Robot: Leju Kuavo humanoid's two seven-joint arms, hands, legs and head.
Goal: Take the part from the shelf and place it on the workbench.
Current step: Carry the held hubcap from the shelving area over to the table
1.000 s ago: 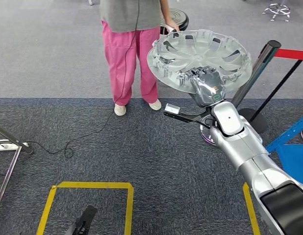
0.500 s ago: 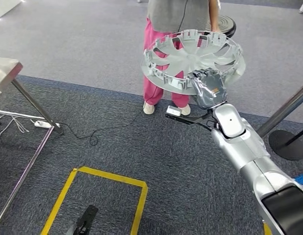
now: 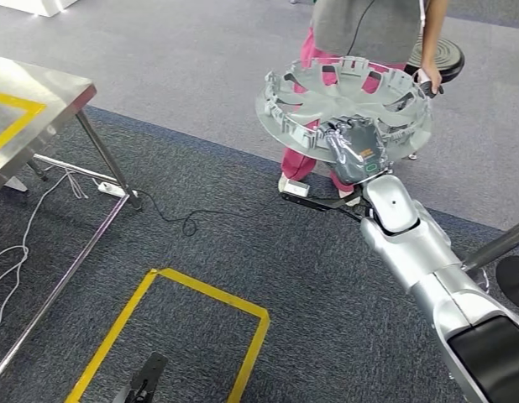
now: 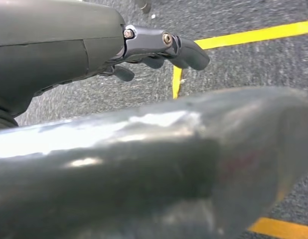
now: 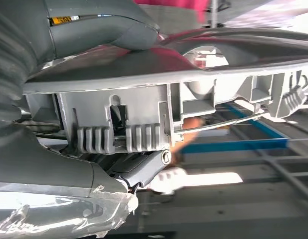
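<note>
The part is a large silver-grey wheel cover (image 3: 320, 101), held roughly level out in front of me at the upper right of the head view. My right hand (image 3: 357, 149) grips its near rim, thumb on top and fingers beneath. In the right wrist view the cover's ribbed rim (image 5: 152, 74) lies clamped between the grey thumb (image 5: 103, 27) and the darker fingers below. The workbench (image 3: 28, 109), a steel table with a yellow marking, stands at the far left. My left hand (image 4: 160, 47) hangs above the carpet with its fingers stretched out and nothing in them.
A person (image 3: 371, 25) in pink trousers stands just behind the cover, beside a black stool (image 3: 444, 54). A yellow taped square (image 3: 175, 336) marks the dark carpet ahead. Cables (image 3: 28, 227) trail under the workbench legs. A stanchion post (image 3: 498, 243) leans in at the right.
The camera has swung left, so the workbench has come into the picture and the person and barrier have slid right. The cover stays in my right hand's grip.
</note>
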